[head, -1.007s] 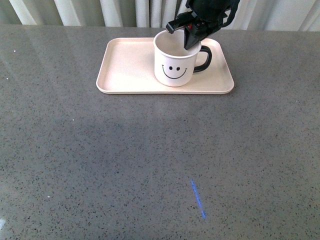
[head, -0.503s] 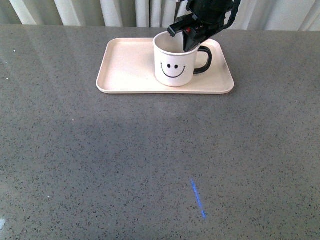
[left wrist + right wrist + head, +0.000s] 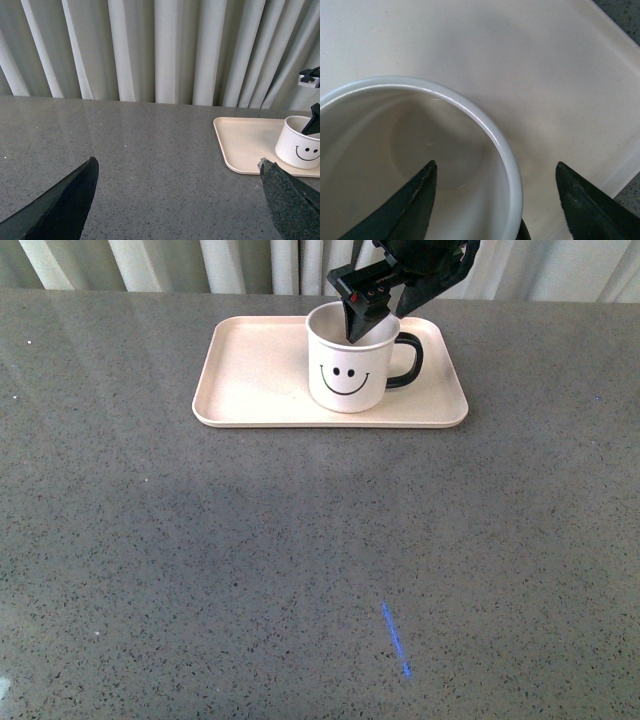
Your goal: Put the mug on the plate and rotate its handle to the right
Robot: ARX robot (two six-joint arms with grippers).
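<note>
The cream mug (image 3: 345,370) with its smiley face stands upright on the right half of the pale plate (image 3: 250,370). Its black handle (image 3: 405,358) points right. My right gripper (image 3: 375,315) hangs open over the mug's back rim, one finger inside the cup, the other outside by the handle side. In the right wrist view the mug's rim (image 3: 490,135) runs between the spread fingers of the right gripper (image 3: 495,164), touching neither. My left gripper (image 3: 180,170) is open and empty above bare table, well to the left of the plate (image 3: 240,140) and the mug (image 3: 300,145).
The grey speckled table (image 3: 300,560) stretches wide in front of the plate. A short blue streak (image 3: 395,638) lies near the front. White curtains (image 3: 160,50) hang behind the table's far edge.
My right gripper has shifted a little to the left over the mug's rim and lifted slightly. The mug stays put on the plate with its handle to the right.
</note>
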